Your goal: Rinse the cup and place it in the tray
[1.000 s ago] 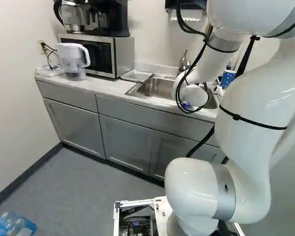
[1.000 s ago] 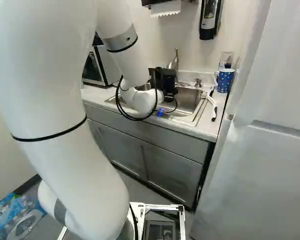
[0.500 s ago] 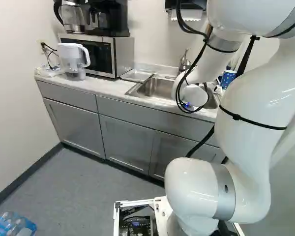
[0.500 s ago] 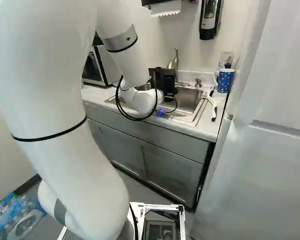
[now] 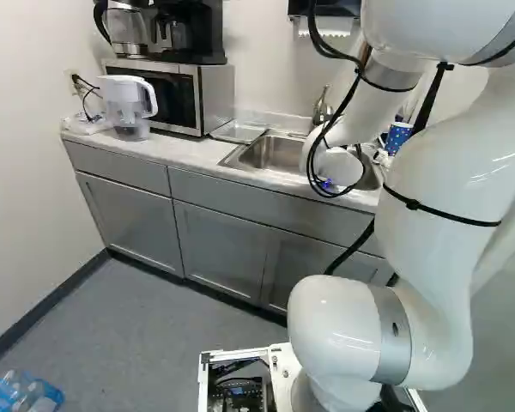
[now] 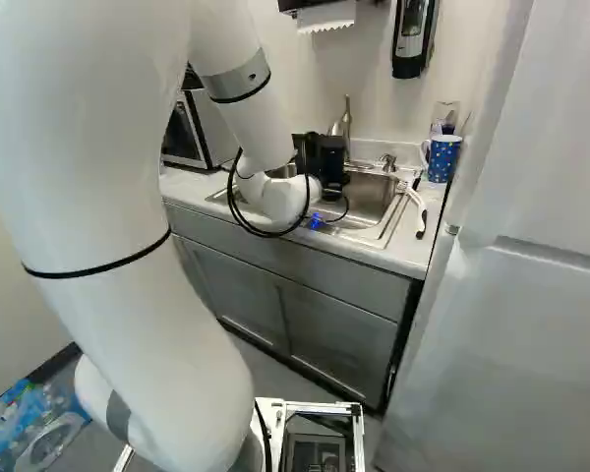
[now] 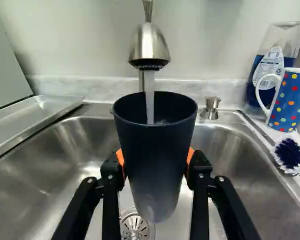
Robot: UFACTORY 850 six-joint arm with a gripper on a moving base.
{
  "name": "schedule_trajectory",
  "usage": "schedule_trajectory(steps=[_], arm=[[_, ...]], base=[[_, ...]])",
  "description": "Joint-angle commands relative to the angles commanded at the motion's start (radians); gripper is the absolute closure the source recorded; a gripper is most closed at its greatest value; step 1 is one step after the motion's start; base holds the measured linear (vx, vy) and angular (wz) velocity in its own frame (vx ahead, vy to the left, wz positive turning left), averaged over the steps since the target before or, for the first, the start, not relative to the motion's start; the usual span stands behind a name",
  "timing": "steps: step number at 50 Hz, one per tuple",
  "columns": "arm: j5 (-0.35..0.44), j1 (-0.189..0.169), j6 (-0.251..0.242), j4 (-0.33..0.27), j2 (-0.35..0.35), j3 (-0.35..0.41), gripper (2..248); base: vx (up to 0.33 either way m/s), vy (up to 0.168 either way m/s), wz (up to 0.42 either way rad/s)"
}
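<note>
In the right base view the black body of my gripper (image 6: 326,162) hangs over the sink (image 6: 376,197), its fingers hidden. The wrist view shows the gripper (image 7: 155,162) shut on a dark, tapered cup (image 7: 155,150), orange pads against both its sides. The cup is upright with its open mouth beneath the faucet (image 7: 149,47), and a stream of water (image 7: 149,95) falls into it. Below the cup lies the sink's drain (image 7: 135,227). A shallow metal tray (image 7: 37,117) rests on the counter beside the basin; it also shows in the left base view (image 5: 239,131).
A dotted blue mug (image 7: 291,100), a clear bottle with blue liquid (image 7: 275,60) and a scrub brush (image 7: 290,152) stand or lie at the sink's other side. Beyond the tray are a microwave (image 5: 176,94) and a water pitcher (image 5: 127,107). A soap-pump fitting (image 7: 210,107) rises behind the basin.
</note>
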Motion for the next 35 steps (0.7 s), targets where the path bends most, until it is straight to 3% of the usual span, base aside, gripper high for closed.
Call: schedule_trajectory(steps=[35], arm=[[0.0,0.0,0.0,0.0,0.0,0.0,124]], base=[[0.0,0.0,0.0]])
